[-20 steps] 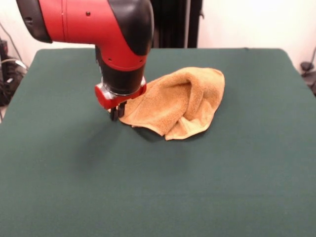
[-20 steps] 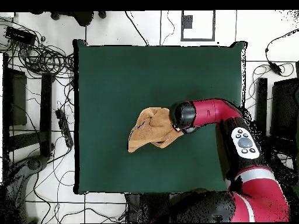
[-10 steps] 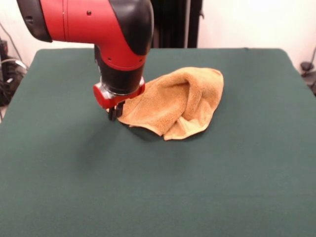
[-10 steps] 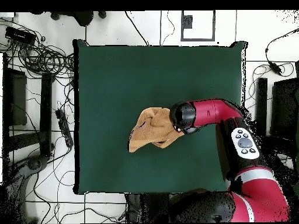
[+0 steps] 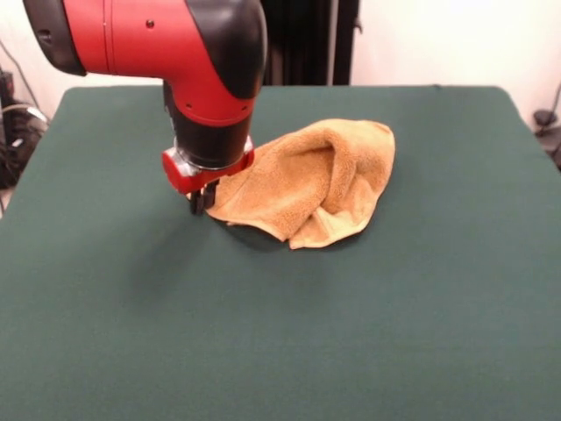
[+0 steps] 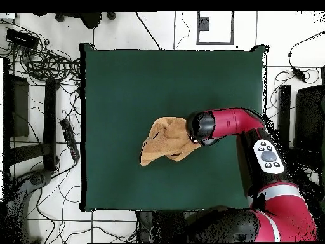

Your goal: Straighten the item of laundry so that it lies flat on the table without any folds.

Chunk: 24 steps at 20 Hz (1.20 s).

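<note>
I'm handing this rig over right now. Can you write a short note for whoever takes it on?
Gripper: low at the towel's edge, on the left in the front view; open or shut can't be made out.
Towel: near the middle of the table, bunched up, a thick fold humped over it and a paler corner poking out at the front.
Done: nothing flat yet.
Left: spread the whole towel flat, with no folds.

A: Overhead?
B: Crumpled orange-tan terry towel (image 6: 164, 141) mid dark green cloth-covered surface (image 6: 127, 82), folded over itself.
A: Arm?
B: Red-and-black arm (image 6: 232, 124) over towel's edge; claw hidden underneath.
</note>
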Each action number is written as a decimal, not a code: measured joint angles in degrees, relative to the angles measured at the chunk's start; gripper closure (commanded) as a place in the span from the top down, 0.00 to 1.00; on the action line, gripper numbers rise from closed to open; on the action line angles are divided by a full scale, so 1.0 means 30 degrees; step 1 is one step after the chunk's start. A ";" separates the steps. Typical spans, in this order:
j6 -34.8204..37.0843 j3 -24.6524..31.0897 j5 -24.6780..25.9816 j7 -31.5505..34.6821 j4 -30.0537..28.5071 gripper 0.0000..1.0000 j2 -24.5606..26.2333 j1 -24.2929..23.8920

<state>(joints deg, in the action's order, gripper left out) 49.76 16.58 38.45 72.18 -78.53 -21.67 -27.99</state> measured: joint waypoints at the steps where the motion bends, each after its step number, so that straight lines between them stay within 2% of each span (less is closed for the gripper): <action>1: 0.0000 0.0001 0.0012 0.0000 0.0000 0.00 0.0000 0.0000; 16: 0.0055 0.0110 0.0581 0.0000 0.0102 0.00 -0.0008 0.0010; 24: 0.0168 0.0207 0.1410 0.0000 0.0340 0.00 -0.0028 0.0006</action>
<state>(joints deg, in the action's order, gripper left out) 50.27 17.20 42.68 72.18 -77.51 -21.76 -27.97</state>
